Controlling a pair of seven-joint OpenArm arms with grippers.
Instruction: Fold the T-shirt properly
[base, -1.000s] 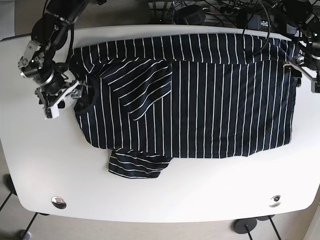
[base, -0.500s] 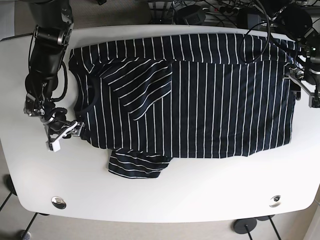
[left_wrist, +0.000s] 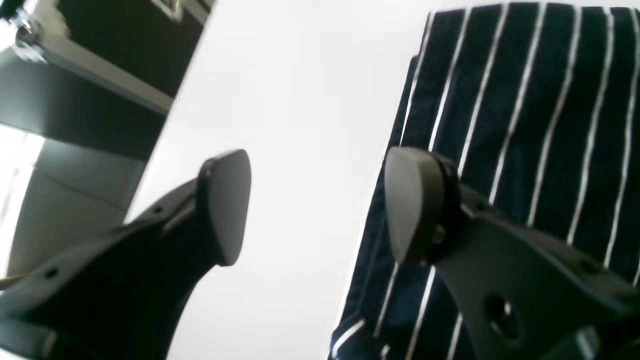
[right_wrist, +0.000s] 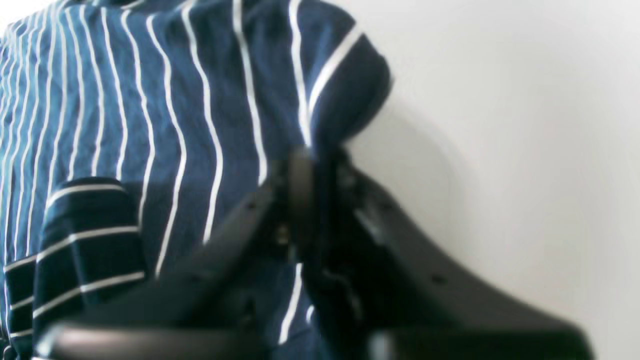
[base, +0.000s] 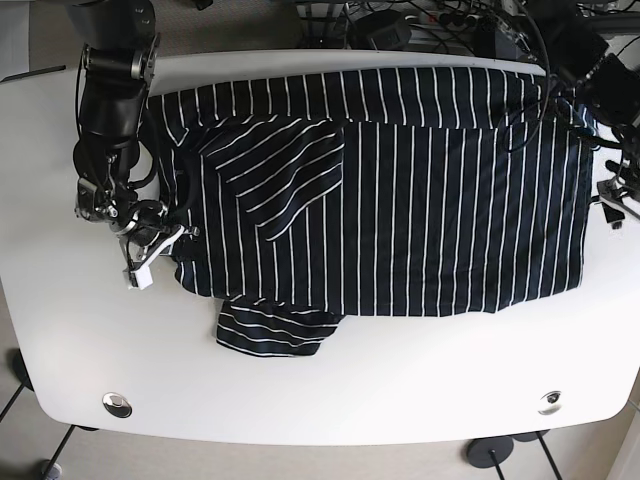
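Note:
The navy T-shirt (base: 430, 200) with white stripes lies spread on the white table (base: 400, 370), one sleeve (base: 280, 170) folded over its chest and the other sleeve (base: 275, 330) sticking out at the near edge. My right gripper (base: 152, 250) sits at the shirt's left edge, shut on the fabric; the right wrist view shows the T-shirt (right_wrist: 175, 115) bunched up between the closed jaws of the right gripper (right_wrist: 312, 165). My left gripper (base: 615, 205) hovers at the hem side. In its wrist view the left gripper (left_wrist: 320, 205) is open, one finger over the T-shirt (left_wrist: 530, 125), the other over bare table.
Cables and dark equipment (base: 400, 25) crowd the space beyond the far table edge. Two round metal fittings (base: 117, 404) (base: 550, 402) sit near the front corners. The table's right edge runs just past my left gripper.
My right gripper slid down the shirt's left edge, then moved in and shut on the fabric. My left gripper moved toward the near side along the hem edge.

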